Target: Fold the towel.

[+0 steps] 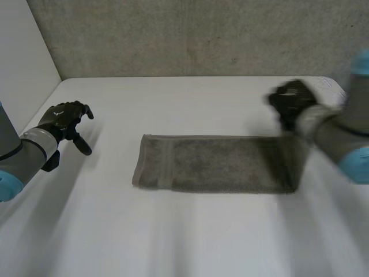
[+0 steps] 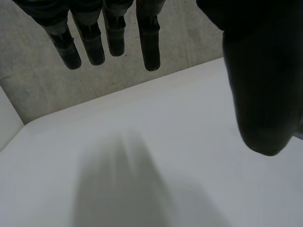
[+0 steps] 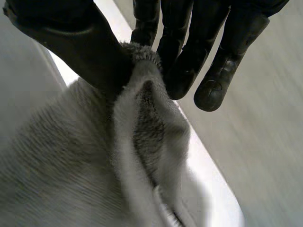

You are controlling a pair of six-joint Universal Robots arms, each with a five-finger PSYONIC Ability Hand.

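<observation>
While the right hand [image 1: 291, 103] pinches one end of the towel [image 1: 213, 163] lying as a strip on the bench [image 1: 184, 236] and the left hand [image 1: 64, 122] hangs relaxed well apart, the end-over-end fold appears to be the step in hand, requiring that end to be carried onto the opposite end.

So the towel [image 1: 213, 164] lies in the middle of the worktop [image 1: 173, 231], long side running left to right, wall [image 1: 202, 34] behind. The right hand [image 1: 291, 101] is at its far right corner, pinching it between thumb and fingers [image 3: 213, 90]. The left hand [image 1: 66, 121] hangs well off to the towel's left.
</observation>
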